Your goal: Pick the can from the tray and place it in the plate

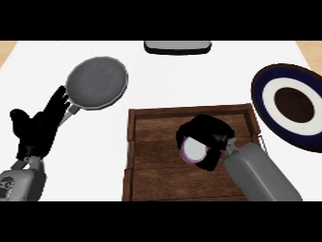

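Right hand [207, 132] is over the tray [156, 160], fingers curled round the can [193, 150]. Can is mostly hidden by the hand; only a pale, purple-rimmed round end shows below the fingers, facing the view's lower left. Can looks tilted on its side in the grasp. Cannot tell if it touches the tray floor or is lifted off it.

Tray is brown wood with a raised rim, sits centre of the white counter [191, 80] and runs down to the view's lower edge. Right forearm [261, 175] comes in from the lower right across the tray's right wall.

Plate [294, 108] lies right of the tray, just beside its right rim: dark blue outer band, white ring, dark brown centre. Nothing on it. Can is apart from the plate, still inside the tray's outline.

Left hand [38, 124] is at the view's left, open, fingers straight and spread, pointing up. It overlaps the handle of a grey pan [97, 82] that lies up and left of the tray; cannot tell if it touches the handle.

A grey, dark-rimmed object [178, 46] is at the counter's far edge, cut off by the view's top.
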`<state>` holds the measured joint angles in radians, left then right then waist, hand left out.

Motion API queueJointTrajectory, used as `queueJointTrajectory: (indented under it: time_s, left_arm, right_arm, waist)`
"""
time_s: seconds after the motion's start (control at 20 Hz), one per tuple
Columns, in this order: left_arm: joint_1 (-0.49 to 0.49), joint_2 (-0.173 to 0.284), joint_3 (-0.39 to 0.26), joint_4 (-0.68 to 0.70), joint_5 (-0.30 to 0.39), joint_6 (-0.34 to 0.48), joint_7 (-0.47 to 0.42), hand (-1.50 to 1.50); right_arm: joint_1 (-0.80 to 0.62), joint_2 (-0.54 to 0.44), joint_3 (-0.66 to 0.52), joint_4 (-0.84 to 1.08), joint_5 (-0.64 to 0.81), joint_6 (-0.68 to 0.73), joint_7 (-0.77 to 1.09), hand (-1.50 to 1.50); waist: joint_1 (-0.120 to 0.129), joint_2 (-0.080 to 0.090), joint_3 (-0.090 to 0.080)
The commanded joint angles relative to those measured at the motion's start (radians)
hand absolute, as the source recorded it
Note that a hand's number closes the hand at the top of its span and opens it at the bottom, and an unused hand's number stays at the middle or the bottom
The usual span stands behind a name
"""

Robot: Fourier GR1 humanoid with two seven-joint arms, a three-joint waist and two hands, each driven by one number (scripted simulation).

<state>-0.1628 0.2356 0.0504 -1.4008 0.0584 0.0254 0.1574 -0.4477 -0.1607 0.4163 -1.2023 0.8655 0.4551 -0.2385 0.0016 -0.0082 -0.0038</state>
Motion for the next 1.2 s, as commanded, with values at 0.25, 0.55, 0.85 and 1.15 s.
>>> queueJointTrajectory:
  time_s: [0.25,0.55,0.85,1.15]
  left_arm:
    - [0.004,0.005,0.008,0.0,-0.001,-0.012,-0.002,0.0]
    - [0.0,0.01,0.011,-0.021,0.007,-0.018,0.012,0.0]
    - [-0.008,-0.007,-0.004,-0.013,-0.009,-0.006,0.004,0.0]
    - [-0.008,-0.023,0.003,0.061,-0.027,0.001,-0.052,0.0]
  right_arm:
    - [-0.079,0.114,-0.345,0.024,-0.012,-0.234,0.398,1.5]
    - [-0.227,0.109,-0.531,0.011,0.118,-0.567,0.729,1.5]
    - [-0.322,0.049,-0.557,0.026,0.401,-0.851,0.944,1.5]
    - [-0.384,0.058,-0.634,0.053,0.46,-0.945,1.114,1.5]
  waist:
    - [-0.007,0.012,0.003]
    - [0.014,0.009,0.003]
    - [0.018,0.013,0.002]
    - [0.004,0.013,0.003]
